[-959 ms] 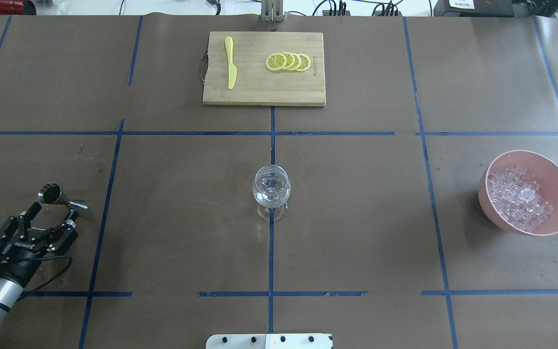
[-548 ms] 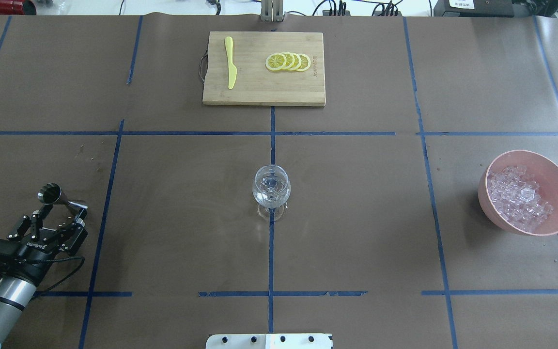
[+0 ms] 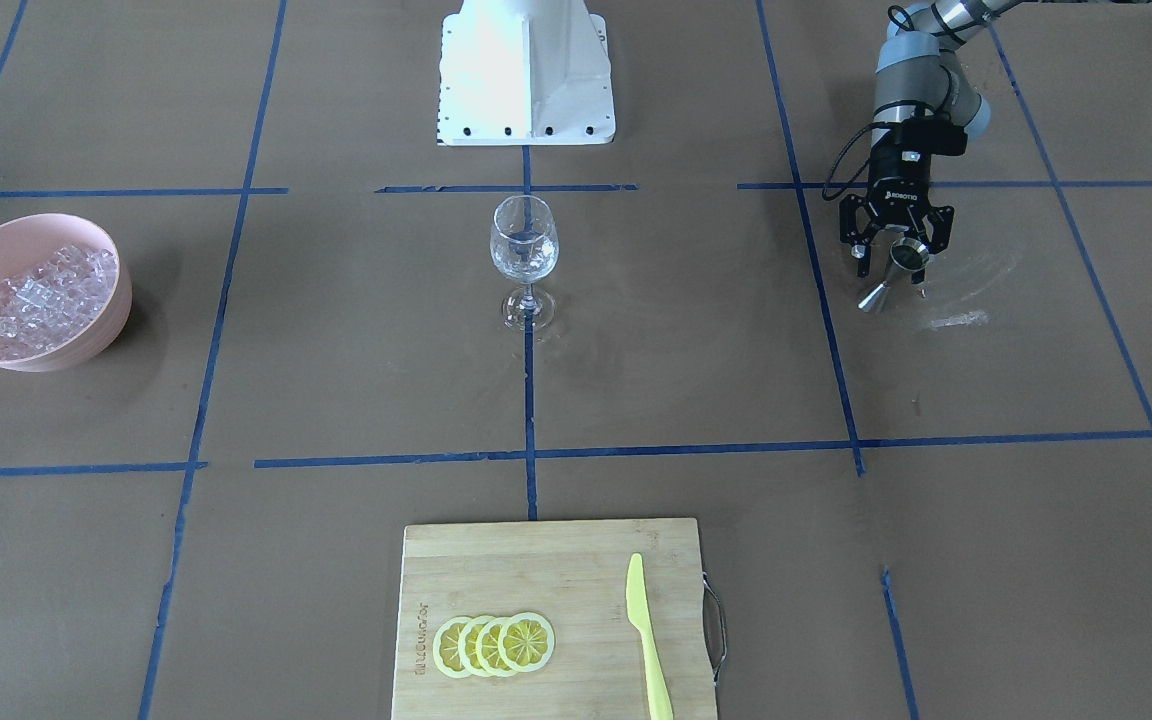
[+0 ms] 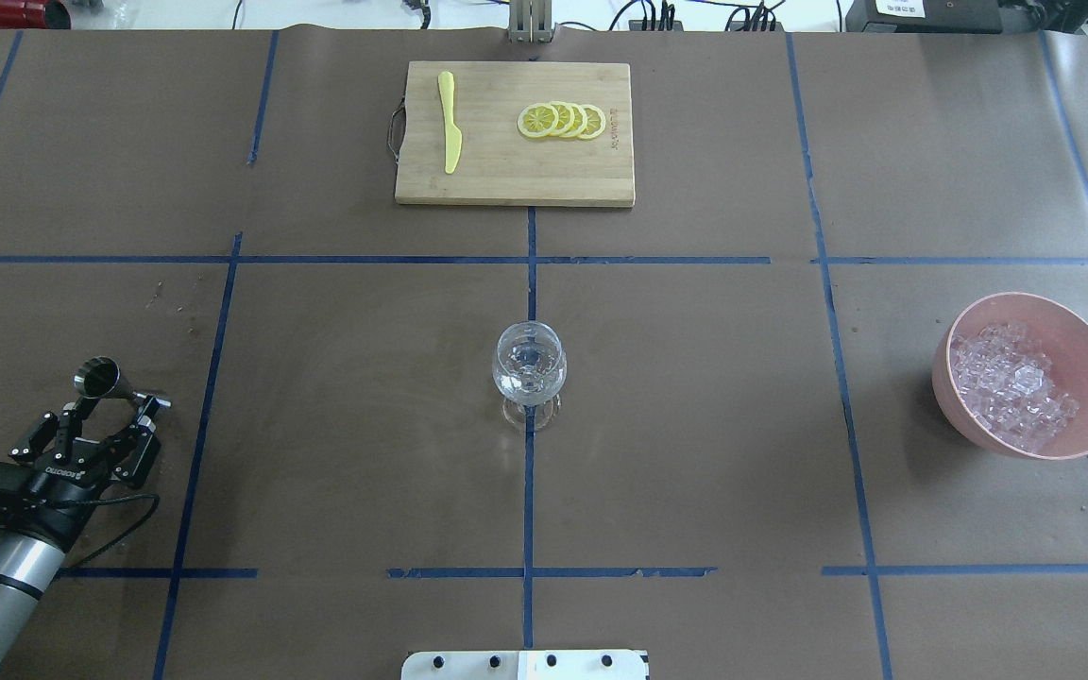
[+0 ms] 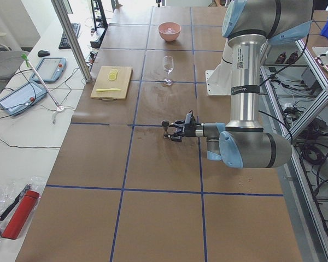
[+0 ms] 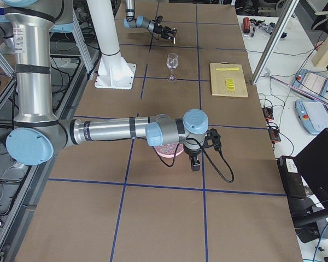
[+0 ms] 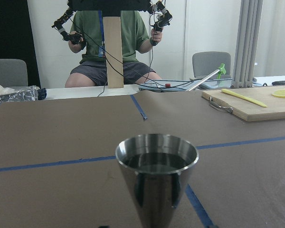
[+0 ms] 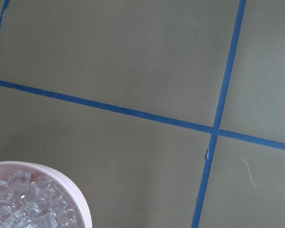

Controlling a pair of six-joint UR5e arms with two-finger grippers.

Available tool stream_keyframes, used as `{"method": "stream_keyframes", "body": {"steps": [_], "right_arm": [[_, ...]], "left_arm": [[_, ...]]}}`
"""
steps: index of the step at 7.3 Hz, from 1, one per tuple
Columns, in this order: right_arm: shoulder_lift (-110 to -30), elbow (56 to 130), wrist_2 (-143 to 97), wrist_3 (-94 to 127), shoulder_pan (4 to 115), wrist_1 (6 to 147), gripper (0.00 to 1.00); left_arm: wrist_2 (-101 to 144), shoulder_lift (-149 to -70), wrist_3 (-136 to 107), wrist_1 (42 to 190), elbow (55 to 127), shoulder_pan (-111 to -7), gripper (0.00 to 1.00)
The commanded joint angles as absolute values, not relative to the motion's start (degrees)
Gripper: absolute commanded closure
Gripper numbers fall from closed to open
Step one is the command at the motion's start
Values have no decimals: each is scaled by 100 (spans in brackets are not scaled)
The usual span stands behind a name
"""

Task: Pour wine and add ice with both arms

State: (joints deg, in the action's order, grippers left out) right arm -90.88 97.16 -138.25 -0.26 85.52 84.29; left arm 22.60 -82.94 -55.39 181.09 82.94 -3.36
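— What is your left gripper doing?

— My left gripper (image 4: pixel 114 411) sits at the lower left of the overhead view, low over the table (image 4: pixel 695 425). Its two fingers are spread apart with the steel jigger (image 4: pixel 102 377) standing upright between them. They are not clamped on it, though I cannot tell whether either pad brushes it. In my left wrist view the jigger's cup fills the bottom centre, and its inside looks dark and glossy.

— And the right one?

— My right gripper (image 6: pixel 194 164) shows only in the side view from the table's right end, just below the middle of that frame, in front of the pink bowl (image 4: pixel 1087 335). I cannot tell whether those fingers are apart or together. My right wrist view shows none of them, only the bowl's rim in its lower left corner and lines of blue tape (image 8: pixel 218 109).

— Where is the ice?

— The ice (image 4: pixel 1011 387) is heaped in that bowl at the right edge of the overhead view. It is well apart from the wine glass (image 4: pixel 529 364), which stands upright at the middle. At top centre, a wooden cutting board (image 4: pixel 506 179) carries a yellow knife (image 4: pixel 450 123) and a row of overlapping lemon slices (image 4: pixel 563 121).
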Motion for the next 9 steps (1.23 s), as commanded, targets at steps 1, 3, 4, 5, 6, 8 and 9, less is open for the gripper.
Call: {"method": "stream_keyframes", "body": {"steps": [1,3,4,5,6,8,9], "right_arm": [[-9088,9703,-13816,-26,8552,8429,0],[-9088,9694,-13816,-26,8552,8429,0],[-9088,9694,-13816,-26,8552,8429,0],[-9088,9686,-13816,-35,8552,8429,0],[-9088,9686,-13816,-35,8552,8429,0],[-9088,9686,-13816,-35,8552,8429,0],[-9088,9686,-13816,-35,8552,8429,0]], "left_arm": [[2268,-8297,-5537,18097,8288,-386,25],[2294,-8332,-5537,18097,8244,-413,25],[2294,-8332,-5537,18088,8235,-439,26],[2294,-8349,-5537,18088,8174,-448,29],[2303,-8350,-5537,18097,8174,-474,38],[2312,-8358,-5346,18114,8174,-483,59],[2312,-8358,-5344,18132,8174,-483,64]]}}
